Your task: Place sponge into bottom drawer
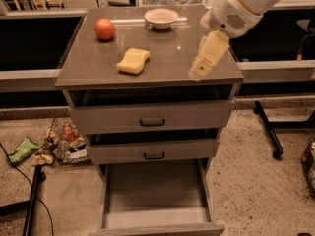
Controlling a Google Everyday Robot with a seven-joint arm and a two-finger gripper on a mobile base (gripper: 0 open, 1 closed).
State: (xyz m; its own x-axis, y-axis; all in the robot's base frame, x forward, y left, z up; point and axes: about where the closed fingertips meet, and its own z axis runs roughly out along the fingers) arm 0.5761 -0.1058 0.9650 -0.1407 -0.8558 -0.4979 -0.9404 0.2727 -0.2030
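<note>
Presently my end effector (201,68) hovers over the right edge of the tabletop (167,58); whether it is released or clenched, I cannot tell. The sponge (133,61) lies at my nine o'clock, well apart. A shallow pinch could squash the soft foam, and it might slip before reaching the open bottom drawer (157,193).
</note>
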